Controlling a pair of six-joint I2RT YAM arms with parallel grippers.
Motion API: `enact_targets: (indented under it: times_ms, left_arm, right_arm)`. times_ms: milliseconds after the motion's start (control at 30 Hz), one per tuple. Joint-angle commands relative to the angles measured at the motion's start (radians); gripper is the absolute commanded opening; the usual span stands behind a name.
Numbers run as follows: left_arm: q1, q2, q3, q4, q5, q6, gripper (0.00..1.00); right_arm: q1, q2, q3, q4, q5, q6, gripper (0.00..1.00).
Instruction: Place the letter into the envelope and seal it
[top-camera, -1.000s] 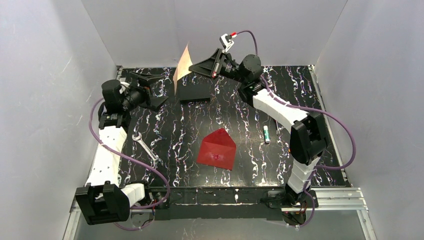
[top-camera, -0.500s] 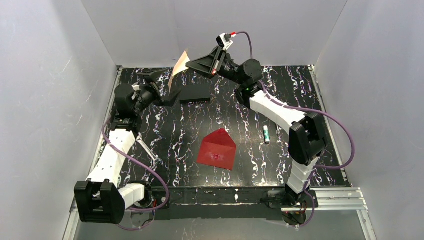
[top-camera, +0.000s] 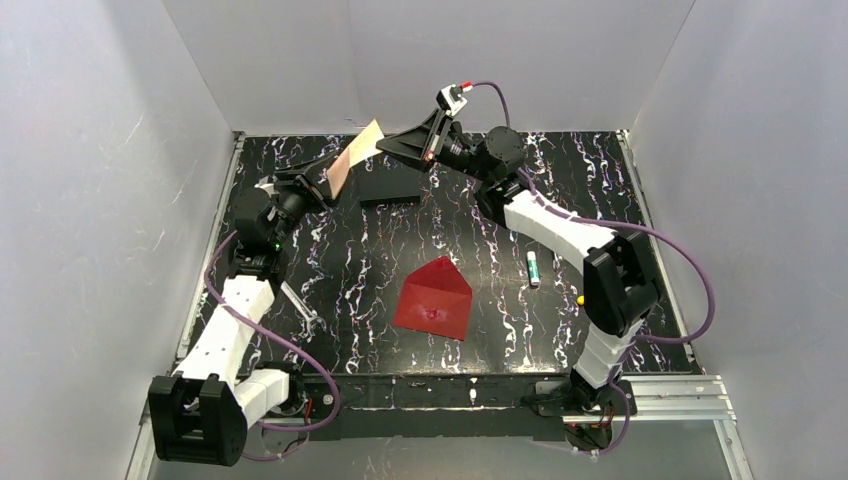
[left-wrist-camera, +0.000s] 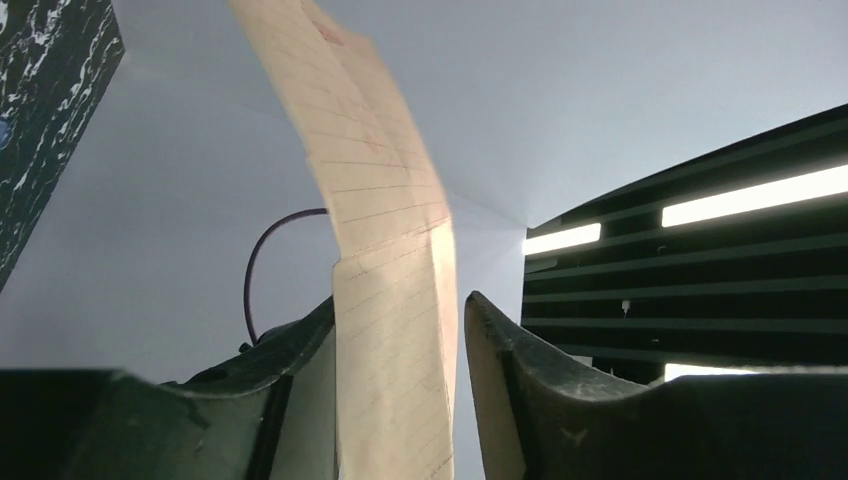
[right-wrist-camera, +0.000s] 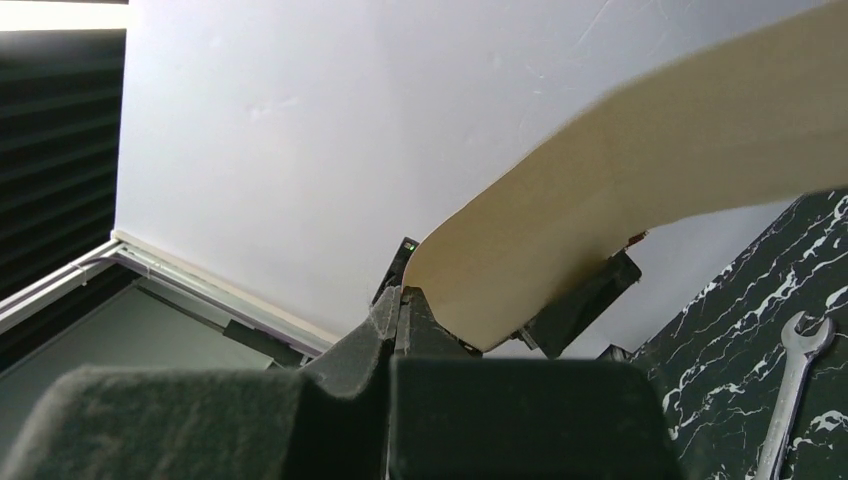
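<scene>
Cream letter aloft over rear of worktop, bowed. Right end effector clamped tight on one edge. Left end effector part-spread, jaws astride opposite edge, gap showing one side. Red envelope flat mid-worktop, flap unfolded, well apart.

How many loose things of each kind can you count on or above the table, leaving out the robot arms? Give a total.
Paper items: 2, the letter and the envelope
Tools: 1, the wrench
Blocks: 1, the black block
Small tubes: 1, the green and white tube
Other items: 1, the small yellow thing by the right arm
Total: 6
</scene>
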Motion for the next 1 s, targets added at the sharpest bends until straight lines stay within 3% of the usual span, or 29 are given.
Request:
enact_targets:
  times_ms: [0, 167, 233, 367, 433, 467, 600, 767, 833, 967]
  left_arm:
    - [-0.002, -0.036, 0.000, 0.040, -0.047, -0.090, 0.34]
    - [-0.002, -0.033, -0.005, 0.039, -0.053, -0.052, 0.05]
    - [-0.002, -0.023, -0.001, 0.039, -0.051, -0.021, 0.00]
    - [0.003, 0.031, 0.043, 0.039, 0.012, 0.111, 0.00]
    - [0.018, 0.075, 0.094, 0.039, 0.093, 0.237, 0.00]
    - [0.026, 0.104, 0.130, 0.039, 0.146, 0.308, 0.00]
    - [0.044, 0.220, 0.285, 0.039, 0.424, 0.579, 0.00]
    - [0.044, 0.249, 0.374, 0.040, 0.603, 0.791, 0.00]
    - [0.043, 0.241, 0.381, 0.039, 0.651, 0.849, 0.00]
    - [0.045, 0.257, 0.446, 0.039, 0.753, 0.904, 0.00]
  right_arm:
    - [-0.010, -0.093, 0.007, -0.028, -0.004, -0.075, 0.01]
    - [-0.018, -0.107, -0.006, -0.084, -0.019, -0.119, 0.01]
    - [-0.025, -0.121, -0.008, -0.184, -0.017, -0.187, 0.03]
    - [-0.047, -0.167, -0.010, -0.396, 0.031, -0.350, 0.65]
    - [-0.063, -0.191, -0.017, -0.509, 0.078, -0.410, 0.85]
    - [-0.072, -0.199, -0.021, -0.556, 0.095, -0.432, 0.91]
    - [-0.103, -0.212, -0.069, -0.572, 0.077, -0.416, 0.96]
    - [-0.106, -0.218, -0.111, -0.459, 0.048, -0.364, 0.97]
    - [-0.106, -0.219, -0.136, -0.321, 0.044, -0.304, 0.97]
    - [-0.106, -0.175, -0.179, 0.136, 0.039, -0.074, 0.96]
